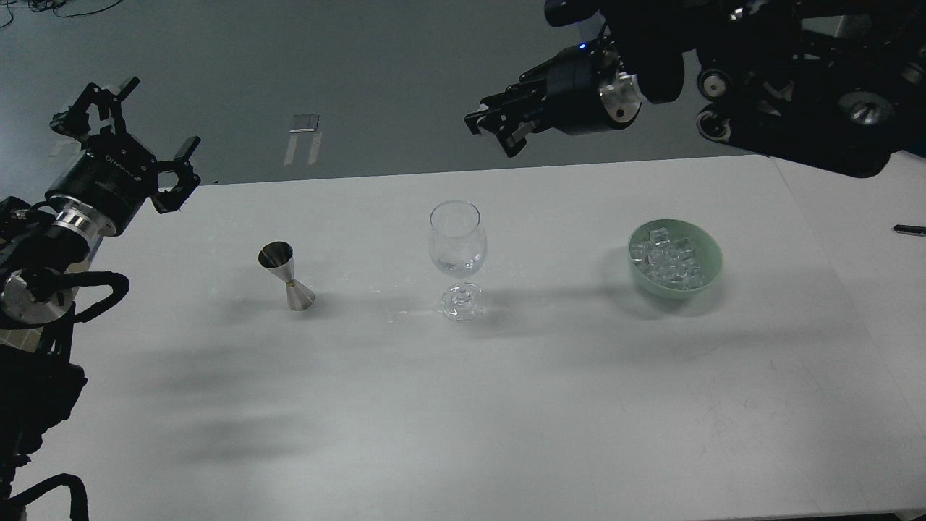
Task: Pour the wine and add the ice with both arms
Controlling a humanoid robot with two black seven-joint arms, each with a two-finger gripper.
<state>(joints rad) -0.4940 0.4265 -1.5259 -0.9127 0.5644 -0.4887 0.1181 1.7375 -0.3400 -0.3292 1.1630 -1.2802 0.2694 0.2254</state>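
Observation:
A clear stemmed glass (456, 246) stands mid-table with a little clear wine (456, 265) at its bottom. A steel jigger (286, 276) stands upright to its left. A mint-green bowl (715, 253) on the right holds several ice cubes (667, 262). My left gripper (134, 123) is open and empty, held above the table's far left corner. My right gripper (495, 130) hangs high beyond the table's far edge, up and right of the glass, with its fingers drawn together. I cannot see whether anything is between them.
The white table (463, 405) ends just behind the glass. A second white table (854, 195) adjoins on the right with a black pen (909, 229) on it. My right arm (781, 79) spans the upper right above the bowl.

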